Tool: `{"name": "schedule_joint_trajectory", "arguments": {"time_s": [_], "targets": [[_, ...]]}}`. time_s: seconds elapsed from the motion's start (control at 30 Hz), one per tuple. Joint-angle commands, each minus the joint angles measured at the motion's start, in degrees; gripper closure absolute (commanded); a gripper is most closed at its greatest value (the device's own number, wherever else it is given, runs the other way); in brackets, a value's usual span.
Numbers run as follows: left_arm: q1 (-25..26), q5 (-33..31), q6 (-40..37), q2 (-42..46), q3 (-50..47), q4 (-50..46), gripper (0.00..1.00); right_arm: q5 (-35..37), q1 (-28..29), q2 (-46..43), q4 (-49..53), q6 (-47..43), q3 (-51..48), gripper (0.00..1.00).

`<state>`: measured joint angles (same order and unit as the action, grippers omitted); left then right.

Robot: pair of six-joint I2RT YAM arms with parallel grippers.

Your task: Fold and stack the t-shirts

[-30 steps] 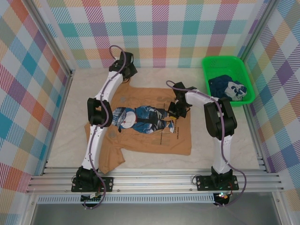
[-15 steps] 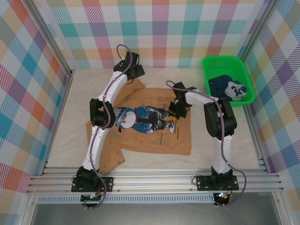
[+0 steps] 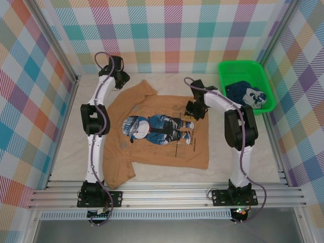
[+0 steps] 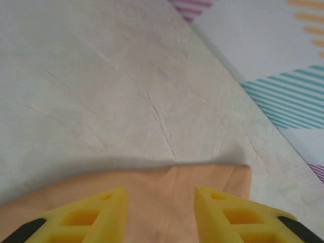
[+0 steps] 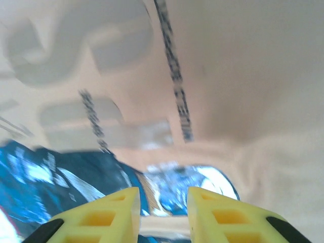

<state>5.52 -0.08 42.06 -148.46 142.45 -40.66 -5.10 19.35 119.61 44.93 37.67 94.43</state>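
Tan-brown t-shirt flat. Left gripper jaws apart, shirt edge just ahead. Right gripper jaws apart, blue print beneath.

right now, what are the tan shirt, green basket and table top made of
Tan t-shirt: soft matte cloth, probably cotton knit; it lies limp and wrinkled.
Green basket: rigid plastic, smooth finish; it keeps a crisp moulded rim.
Table cover: pale matte sheet, perhaps fabric or vinyl; fine creases cross it.
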Motion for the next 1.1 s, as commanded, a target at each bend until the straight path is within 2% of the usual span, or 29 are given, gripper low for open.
{"name": "schedule_joint_trajectory", "arguments": {"time_s": [0.0, 0.13, 0.2, 0.27, 0.33, 0.43, 0.53, 0.6, 0.7, 0.73, 0.8, 0.9, 1.07], "targets": [[1.62, 2.97, 3.97, -5.39, 2.56, 2.74, 0.62, -1.28, -1.07, 3.82, 2.41, 0.10, 4.22, 0.69], [0.87, 1.41, 4.43, -9.56, 5.74, -0.59, 0.64, -2.79, -1.16, 6.45, 3.84, -0.36, 7.58, 0.69], [-0.77, -2.45, 5.97, -9.59, 5.17, -5.28, 0.69, -4.46, -1.12, 7.63, 4.01, -0.40, 8.58, 0.68], [-3.41, -6.65, 8.33, -8.52, 3.01, -10.73, 0.70, -6.09, -0.92, 8.72, 3.83, -0.19, 9.33, 0.68], [-6.08, -8.70, 9.15, -5.72, -2.27, -11.70, 0.71, -6.84, -0.34, 9.55, 3.83, -0.14, 10.27, 0.67], [-9.02, -11.20, 8.50, 0.78, -13.02, -7.17, 0.71, -7.41, 1.00, 11.31, 4.18, 0.08, 12.36, 0.66], [-10.25, -13.54, 7.94, 4.52, -15.67, -7.57, 0.71, -7.90, 2.21, 14.26, 6.05, 0.47, 15.79, 0.65], [-9.96, -12.86, 6.67, 5.98, -15.59, -6.70, 0.68, -7.46, 2.65, 16.10, 6.83, 0.68, 17.45, 0.66], [-8.45, -12.68, 5.66, 7.73, -13.58, -7.74, 0.52, -6.22, 2.62, 18.10, 8.32, 1.03, 19.05, 0.66], [-7.61, -13.49, 5.37, 8.58, -12.94, -8.64, 0.49, -5.83, 2.62, 18.75, 8.98, 1.01, 19.74, 0.66], [-5.86, -14.60, 4.79, 10.66, -13.56, -8.90, 0.49, -5.54, 2.64, 19.57, 9.27, 0.57, 20.46, 0.66], [-3.93, -12.43, 5.45, 12.15, -15.76, -8.84, 0.50, -5.28, 2.60, 20.34, 9.21, -0.04, 21.46, 0.66], [-2.71, -6.26, 7.08, 6.93, -14.61, -9.10, 0.60, -5.94, 1.45, 23.07, 10.19, 0.38, 23.91, 0.66]]}}
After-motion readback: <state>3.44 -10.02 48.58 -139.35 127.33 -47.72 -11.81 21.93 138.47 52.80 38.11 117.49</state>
